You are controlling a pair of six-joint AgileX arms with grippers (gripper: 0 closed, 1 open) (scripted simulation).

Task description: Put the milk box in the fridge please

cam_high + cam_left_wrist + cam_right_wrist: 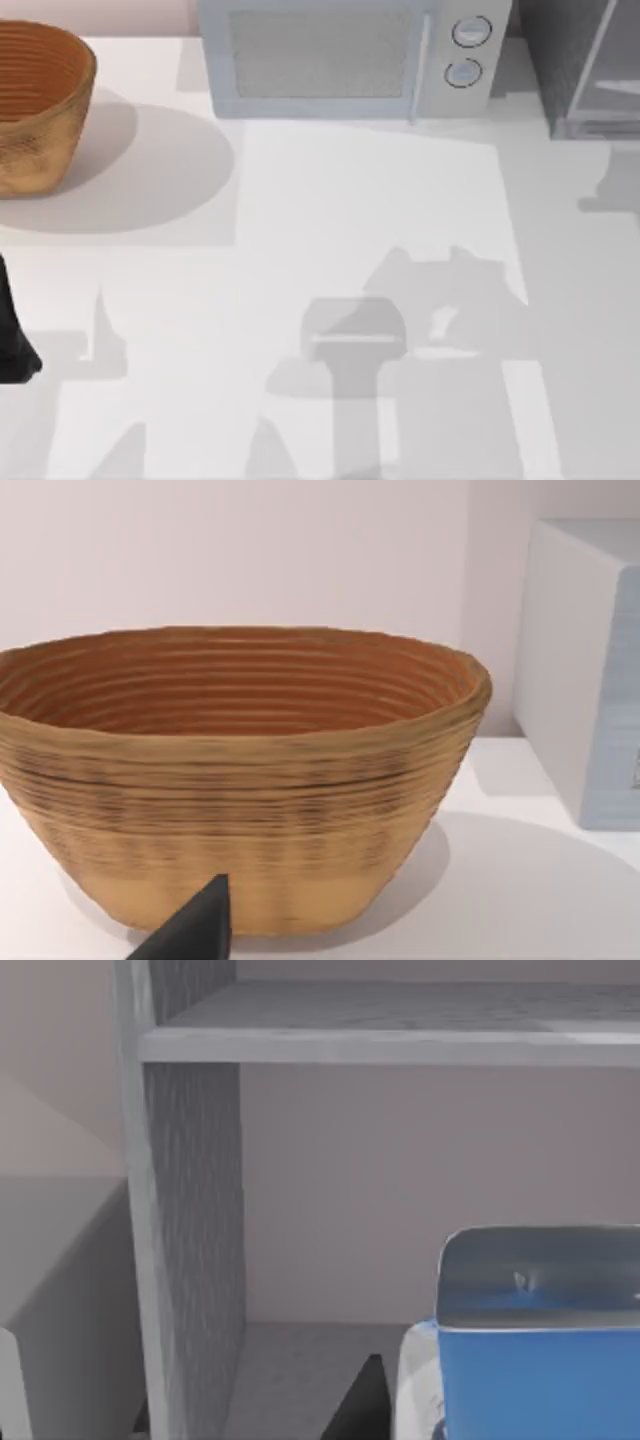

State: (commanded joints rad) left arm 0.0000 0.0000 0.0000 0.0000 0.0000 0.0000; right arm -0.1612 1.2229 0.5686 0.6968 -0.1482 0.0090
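Note:
The milk box (540, 1370), a blue carton with a grey folded top, sits close to the camera in the right wrist view. My right gripper is shut on it, one dark finger (362, 1405) lying against its side. The carton is held in front of the open fridge (190, 1240), whose grey shelf (400, 1030) runs above it and whose floor lies below it. From above, the fridge (585, 65) stands at the table's back right corner, partly cut off. My left arm (12, 345) is parked at the table's left edge.
A pale microwave (340, 55) with two round dials stands at the back centre, just left of the fridge. A woven brown basket (35, 100) sits at the back left, right in front of my left gripper (195, 930). Arm shadows fall on the white tabletop (330, 230).

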